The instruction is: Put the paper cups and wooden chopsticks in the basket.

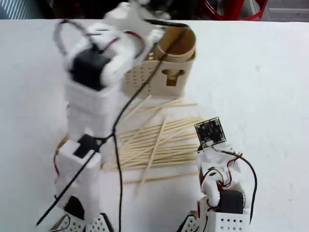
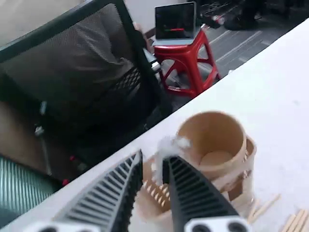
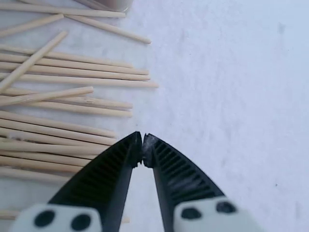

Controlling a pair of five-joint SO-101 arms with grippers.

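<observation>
Wooden chopsticks [image 3: 63, 101] lie just beside our right gripper [image 3: 143, 145]. Its two black ridged fingers [image 3: 101, 183] are pressed together at the tips and clasp nothing. The tips hang over bare white table [image 1: 251, 72], just off the ends of the nearest sticks, which run away from the gripper in rough parallel rows. From the high view we see these sticks [image 1: 154, 142] as a loose heap in the middle of the table. A few lie crosswise, and the far edge of the heap reaches close to the basket [image 1: 149, 79]. Our right arm [image 1: 222, 183] sits at the near edge, its wrist at one end of the heap. Our left gripper [image 2: 152, 157] is raised well above the table with its jaws a little apart, gripping nothing we can make out. A small white blurred bit sits at one fingertip [image 2: 169, 162], and we cannot tell what it is. Just beyond those tips, a tan paper cup [image 2: 212, 140] rests inside the pale perforated basket. The cup stands upright with its open mouth facing up, and it is near the fingers but not touching them. In the high view the cup [image 1: 176, 41] pokes up out of the basket at the far side of the table, with our left arm [image 1: 91, 96] standing tall beside it. Past the table edge stand a black mesh chair [image 2: 72, 72] and a red stool [image 2: 193, 63] with a laptop [image 2: 175, 21] on top.
</observation>
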